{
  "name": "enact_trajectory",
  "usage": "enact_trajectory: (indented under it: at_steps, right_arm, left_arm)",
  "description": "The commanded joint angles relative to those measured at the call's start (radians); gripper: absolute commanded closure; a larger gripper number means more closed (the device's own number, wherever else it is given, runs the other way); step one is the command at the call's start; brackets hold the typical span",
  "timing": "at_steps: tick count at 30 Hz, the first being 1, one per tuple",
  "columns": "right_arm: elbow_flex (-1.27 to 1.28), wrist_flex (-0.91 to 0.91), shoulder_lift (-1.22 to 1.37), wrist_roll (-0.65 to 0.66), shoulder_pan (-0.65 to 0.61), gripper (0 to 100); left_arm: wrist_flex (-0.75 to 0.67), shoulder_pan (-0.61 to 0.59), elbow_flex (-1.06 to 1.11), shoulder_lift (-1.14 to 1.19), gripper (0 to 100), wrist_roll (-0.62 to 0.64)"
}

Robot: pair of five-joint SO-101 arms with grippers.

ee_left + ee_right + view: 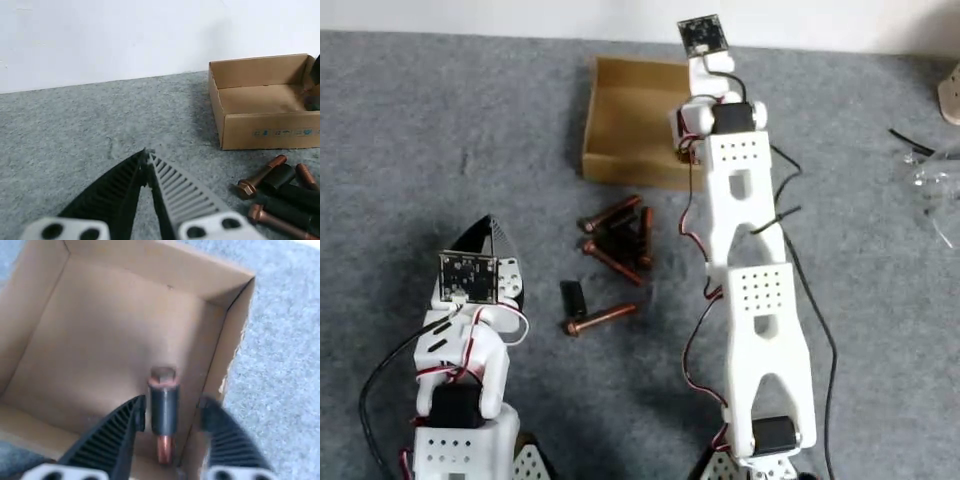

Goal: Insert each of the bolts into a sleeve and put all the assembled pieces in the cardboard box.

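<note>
The cardboard box (620, 168) stands at the back of the grey mat. My right gripper (172, 401) hangs open over the box's inside, near its side wall (235, 325). An assembled piece (164, 412), a copper bolt in a black sleeve, lies on the box floor between the spread fingers and touches neither. Four loose copper bolts (610, 213) (613, 262) (602, 318) lie in front of the box with black sleeves (620, 237) among them, and one sleeve (574, 297) lies apart. My left gripper (148, 155) is shut and empty, raised at the near left, left of the bolts (260, 177).
Black cables (810, 300) trail along the right arm. A clear plastic object (935, 175) lies at the right edge. Bare grey mat (440, 130) stretches left of the box and pile. A white wall (125, 35) rises behind the table.
</note>
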Motion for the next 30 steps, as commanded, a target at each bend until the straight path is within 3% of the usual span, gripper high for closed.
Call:
enact_trajectory:
  at_steps: [1,16,30]
  right_arm:
    - [-0.05,0.038,-0.033,-0.008,0.007,68.7]
    - [-0.346,0.415,-0.113,-0.008,-0.007,68.8]
    - [-0.317,0.426,-0.49,-0.077,-0.045,68.8]
  left_arm:
    - [-0.02,-0.005,0.019,-0.008,99,-0.003]
    - [-0.02,-0.005,0.019,-0.008,99,-0.003]
    - [-0.02,-0.005,0.019,-0.008,99,-0.003]
